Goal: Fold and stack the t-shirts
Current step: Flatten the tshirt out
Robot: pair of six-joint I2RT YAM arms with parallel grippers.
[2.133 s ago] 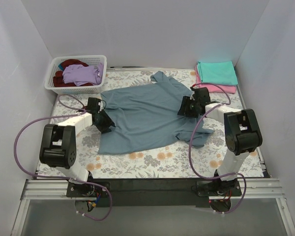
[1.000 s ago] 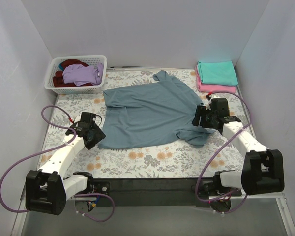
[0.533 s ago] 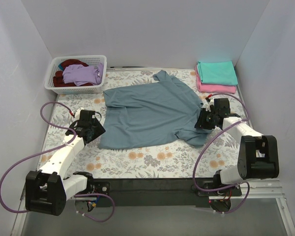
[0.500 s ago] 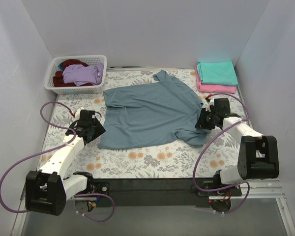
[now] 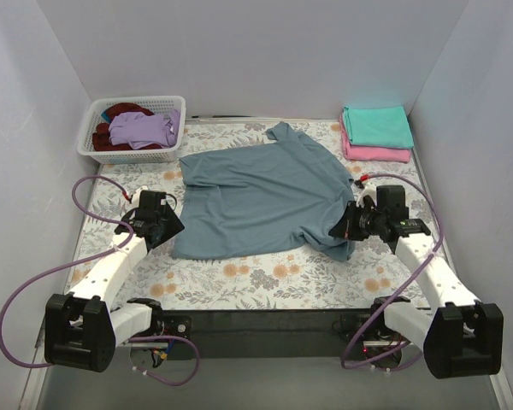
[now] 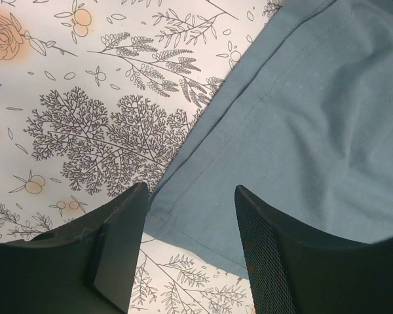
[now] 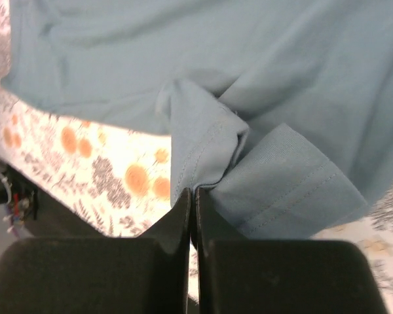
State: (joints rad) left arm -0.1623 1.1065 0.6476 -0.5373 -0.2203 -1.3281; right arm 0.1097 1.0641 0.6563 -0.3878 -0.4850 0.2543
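Note:
The large slate blue-grey t-shirt [image 5: 256,196] lies spread flat on the floral table, collar toward the right. My left gripper [image 5: 168,227] is open at the shirt's near-left corner; in the left wrist view its gripper [image 6: 191,196] straddles the hem corner of the shirt [image 6: 301,131] with the fingers [image 6: 118,248] apart. My right gripper [image 5: 340,231] is shut on the shirt's near-right sleeve. In the right wrist view the gripper [image 7: 193,194] pinches a bunched fold of the shirt [image 7: 216,65] between closed jaws.
A folded teal t-shirt [image 5: 376,125] rests on a folded pink one [image 5: 380,155] at the back right. The white lattice basket [image 5: 92,149] at the back left holds a lilac shirt [image 5: 143,128] and a dark red one [image 5: 111,142]. Purple cables loop beside both arms.
My right gripper closed on the shirt's right sleeve and the arm swung toward the near edge. The left arm shifted slightly and stays open at the hem corner.

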